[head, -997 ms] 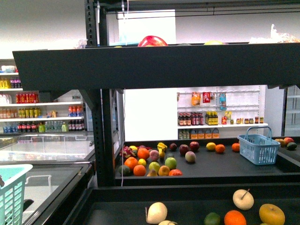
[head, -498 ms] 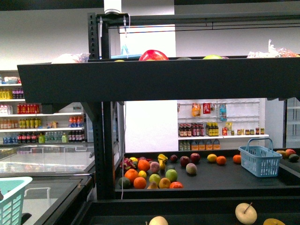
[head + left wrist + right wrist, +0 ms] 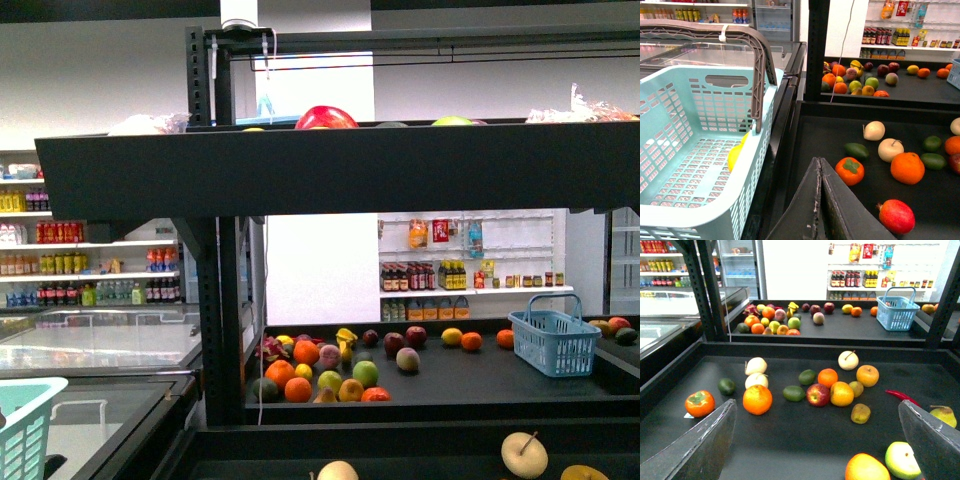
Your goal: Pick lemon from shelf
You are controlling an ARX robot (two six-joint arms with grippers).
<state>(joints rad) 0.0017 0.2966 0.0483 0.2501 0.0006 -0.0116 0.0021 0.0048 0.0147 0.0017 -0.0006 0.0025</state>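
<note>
1. The lemon [image 3: 736, 156], a bright plain-yellow smooth fruit, lies on the floor of the pale turquoise plastic mesh basket [image 3: 700, 85], against the wall that faces the rack. It is seen partly through the mesh, so its outline is unclear.
2. The black metal tiered shelf [image 3: 330, 170] stands just beside that basket. The front view frames it as it did half a second ago; a second ago the view sat lower and showed more of the near tray's fruit.
3. Now only a pale cream fruit with a stem [image 3: 524, 455] and two slivers of fruit show at the front view's bottom edge. Neither arm appears there.
4. The left gripper [image 3: 821, 165] hangs over the near tray's corner, its jaws pressed together and holding nothing.
5. The right gripper [image 3: 816, 405] has its jaws spread wide over the same tray – empty.
6. Around it lie oranges, green fruits, a red apple [image 3: 817, 394] and an orange persimmon [image 3: 700, 402]. On the far tray sits a small blue basket [image 3: 553, 342].
</note>
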